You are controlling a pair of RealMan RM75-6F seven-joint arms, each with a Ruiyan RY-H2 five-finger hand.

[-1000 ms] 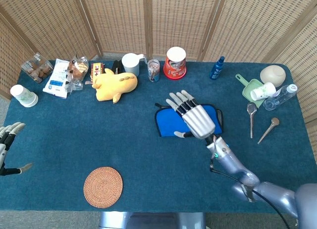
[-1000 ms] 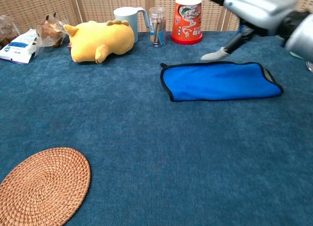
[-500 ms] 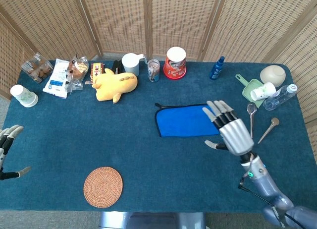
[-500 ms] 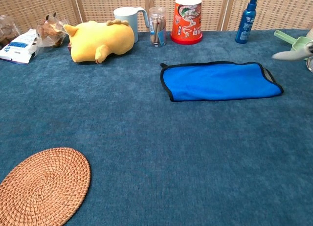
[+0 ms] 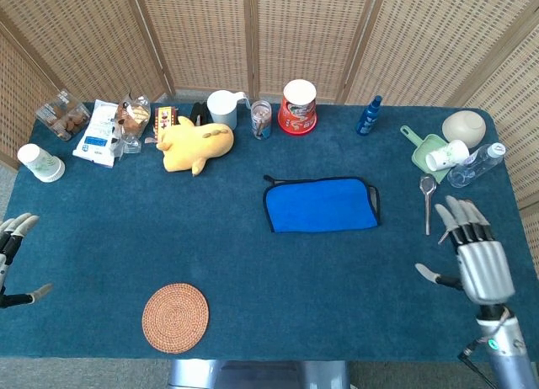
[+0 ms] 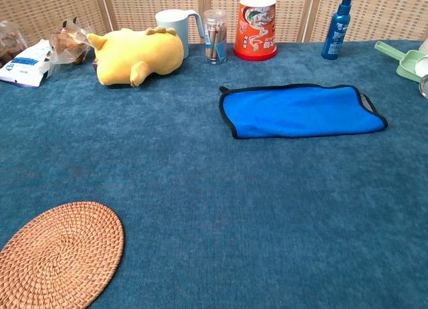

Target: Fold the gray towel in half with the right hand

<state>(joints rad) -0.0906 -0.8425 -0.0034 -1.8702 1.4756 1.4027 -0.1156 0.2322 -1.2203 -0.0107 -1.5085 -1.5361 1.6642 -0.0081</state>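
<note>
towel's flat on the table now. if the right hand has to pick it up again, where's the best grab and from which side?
Probably the right short end of the towel, where a gray inner layer peeks out at the edge in the chest view. It lies flat with its long axis left to right, so the right hand, open and off to that side, could come in low from the right and pinch that edge. The spoon lies close by there.

Right hand [image 5: 477, 258] is hanging out well off to the right of the towel [image 5: 321, 205], fingers spread and empty, thumb sticking out toward it. Left hand [image 5: 12, 256] sits far left of the towel, also spread, holding nothing.
</note>
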